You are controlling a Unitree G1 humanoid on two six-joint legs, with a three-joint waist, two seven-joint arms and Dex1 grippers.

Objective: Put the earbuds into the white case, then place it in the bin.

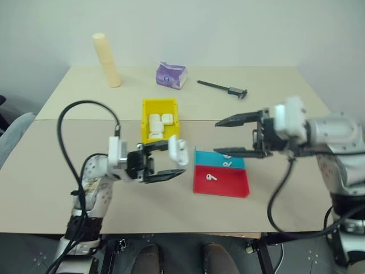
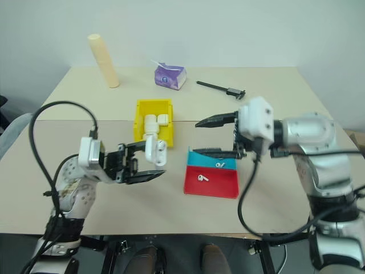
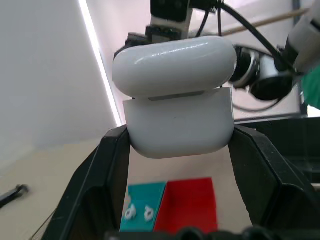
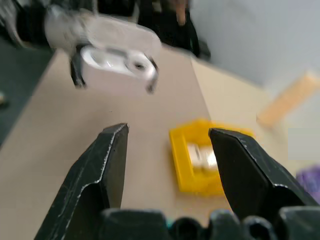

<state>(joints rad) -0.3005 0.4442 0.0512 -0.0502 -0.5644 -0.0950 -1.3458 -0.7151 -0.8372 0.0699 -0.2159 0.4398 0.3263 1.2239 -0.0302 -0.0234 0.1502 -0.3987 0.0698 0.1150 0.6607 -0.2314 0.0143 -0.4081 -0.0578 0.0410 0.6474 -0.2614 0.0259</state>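
Observation:
My left gripper (image 1: 173, 160) is shut on the white case (image 1: 178, 151), held above the table in front of the yellow bin (image 1: 158, 103). The left wrist view shows the case (image 3: 177, 117) squeezed between both fingers with its lid (image 3: 175, 62) wide open. The right wrist view looks into the case (image 4: 116, 56) from the lid side. My right gripper (image 1: 219, 137) stands open and empty, pointing left above the trays. Two earbuds (image 1: 227, 160) lie in the teal tray (image 1: 205, 157) and one earbud (image 1: 210, 177) in the red tray (image 1: 228, 185).
The bin holds several white cases (image 1: 158, 125). At the back of the table stand a cream cylinder (image 1: 106, 60), a purple packet (image 1: 171, 75) and a black caliper (image 1: 222, 87). A black cable (image 1: 68, 142) loops over my left arm.

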